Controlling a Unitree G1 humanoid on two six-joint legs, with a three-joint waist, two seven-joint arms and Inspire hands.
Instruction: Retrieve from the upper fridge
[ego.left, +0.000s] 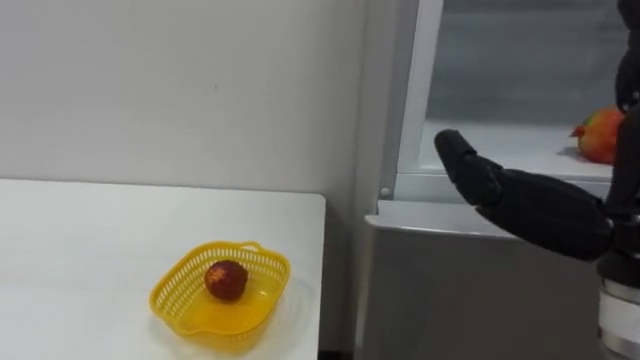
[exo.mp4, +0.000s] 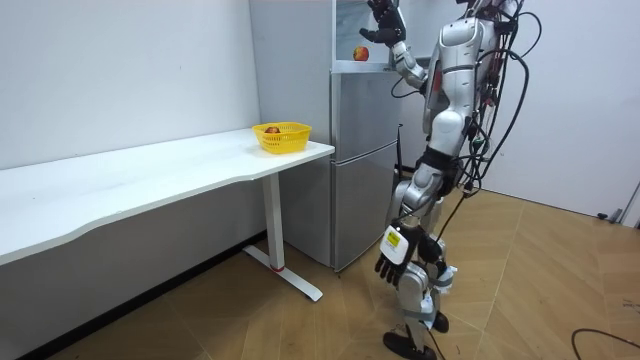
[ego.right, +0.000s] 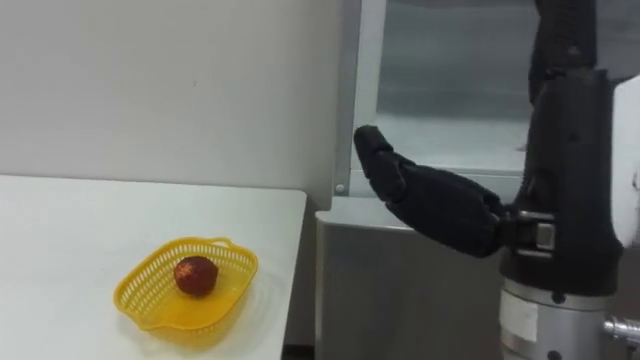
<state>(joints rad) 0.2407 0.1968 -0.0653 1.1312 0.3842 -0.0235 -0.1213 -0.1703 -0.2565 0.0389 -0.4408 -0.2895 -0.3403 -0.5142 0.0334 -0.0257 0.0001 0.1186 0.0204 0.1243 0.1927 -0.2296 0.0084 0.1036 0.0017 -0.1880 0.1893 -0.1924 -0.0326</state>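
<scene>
Orange-red fruit lies on the upper fridge shelf, at the frame's right edge. The right hand points toward the left, its fingers straight and empty, apart from the fruit. The left hand hangs loose and empty. On the bench, a yellow basket holds a red fruit.

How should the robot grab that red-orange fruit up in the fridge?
Probably around its round middle, with the right hand coming straight in through the open front. The red-orange fruit sits on the white shelf, so nothing fits underneath it, but its rounded body lets fingers and thumb curl round it.
</scene>
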